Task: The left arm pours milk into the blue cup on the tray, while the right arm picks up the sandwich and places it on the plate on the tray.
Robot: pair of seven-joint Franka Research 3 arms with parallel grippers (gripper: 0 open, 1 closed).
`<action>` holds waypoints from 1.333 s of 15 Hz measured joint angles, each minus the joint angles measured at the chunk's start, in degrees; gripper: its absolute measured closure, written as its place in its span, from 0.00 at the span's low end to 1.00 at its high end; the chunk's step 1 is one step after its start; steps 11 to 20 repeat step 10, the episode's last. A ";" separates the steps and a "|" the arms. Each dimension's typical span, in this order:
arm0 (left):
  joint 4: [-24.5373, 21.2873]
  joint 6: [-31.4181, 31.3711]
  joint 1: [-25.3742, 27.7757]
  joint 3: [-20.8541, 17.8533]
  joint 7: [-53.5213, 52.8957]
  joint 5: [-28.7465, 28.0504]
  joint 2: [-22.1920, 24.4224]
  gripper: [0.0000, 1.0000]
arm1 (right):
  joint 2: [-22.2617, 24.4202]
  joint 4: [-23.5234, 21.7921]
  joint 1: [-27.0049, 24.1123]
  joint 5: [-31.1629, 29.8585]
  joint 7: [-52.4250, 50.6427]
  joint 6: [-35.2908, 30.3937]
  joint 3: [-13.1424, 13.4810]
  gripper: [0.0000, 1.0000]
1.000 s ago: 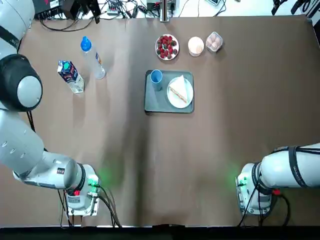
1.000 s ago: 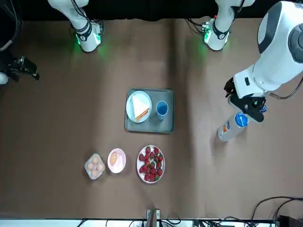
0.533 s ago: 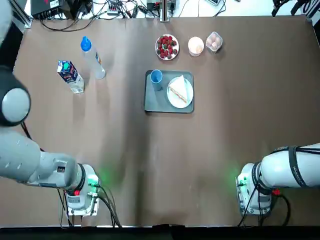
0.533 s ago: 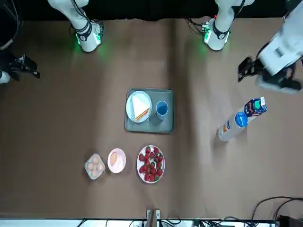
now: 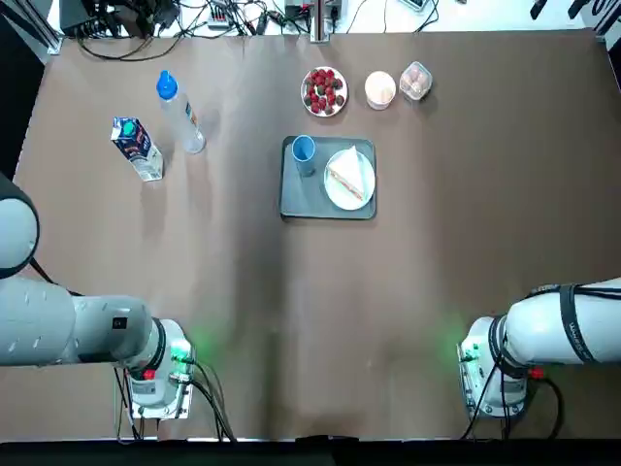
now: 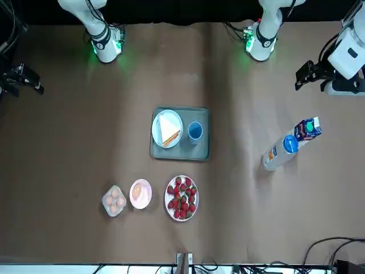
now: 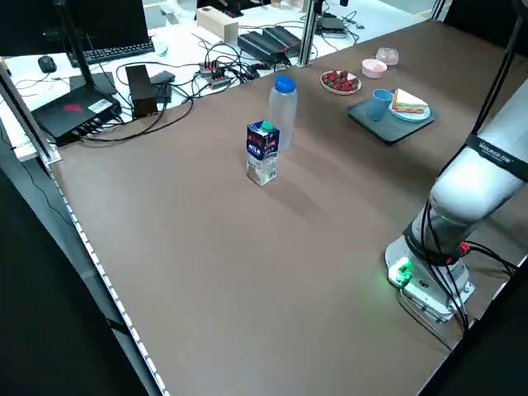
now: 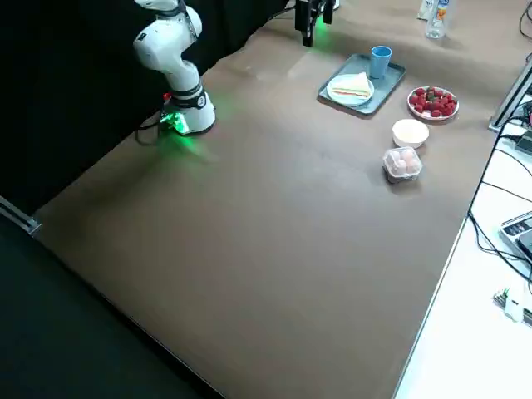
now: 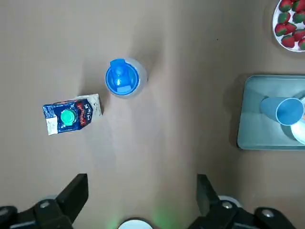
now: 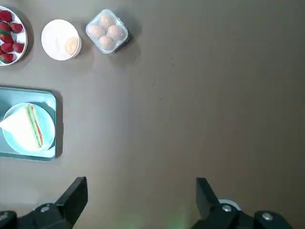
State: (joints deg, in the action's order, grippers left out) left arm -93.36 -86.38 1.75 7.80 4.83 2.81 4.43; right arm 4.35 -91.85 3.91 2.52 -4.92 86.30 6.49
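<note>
The milk (image 5: pixel 136 148) stands upright on the table's left side, next to a clear bottle (image 5: pixel 179 113). On the tray (image 5: pixel 310 199) at mid-table, the blue cup (image 5: pixel 303 150) stands beside the plate (image 5: pixel 340 195). The sandwich (image 5: pixel 349 175) lies on that plate. My left gripper (image 6: pixel 306 75) hangs open high over the table's left side, well back from the milk (image 9: pixel 71 116), with nothing between its fingers (image 9: pixel 76 191). Over the table's right side, my right gripper (image 6: pixel 24 80) is also open and empty, and the sandwich (image 10: pixel 26 126) shows in its wrist view.
Behind the tray stand a dish of strawberries (image 5: pixel 324 90), a small white bowl (image 5: pixel 379 88) and a clear box of eggs (image 5: pixel 415 81). Cables and equipment lie beyond the table's far edge. Both arm bases (image 5: pixel 155 374) sit at the near edge.
The left arm has pulled away from above the milk and bottle, rising and swinging back toward the table's near edge. The milk stays standing where it was. The right arm has hardly moved.
</note>
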 joint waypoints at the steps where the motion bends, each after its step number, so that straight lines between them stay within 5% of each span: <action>1: 0.00 -0.05 0.03 -0.02 0.01 -0.11 -0.18 0.00 | -0.01 -0.03 0.00 0.04 0.15 -0.41 -0.04 0.00; 10: 4.06 0.88 -0.80 0.09 1.53 -5.56 -5.94 0.00 | -0.01 -0.15 -0.03 0.75 0.37 -0.96 -0.05 0.00; 20: 4.06 0.88 -0.80 0.09 1.53 -5.56 -5.94 0.00 | -0.01 -0.15 -0.03 0.75 0.37 -0.96 -0.05 0.00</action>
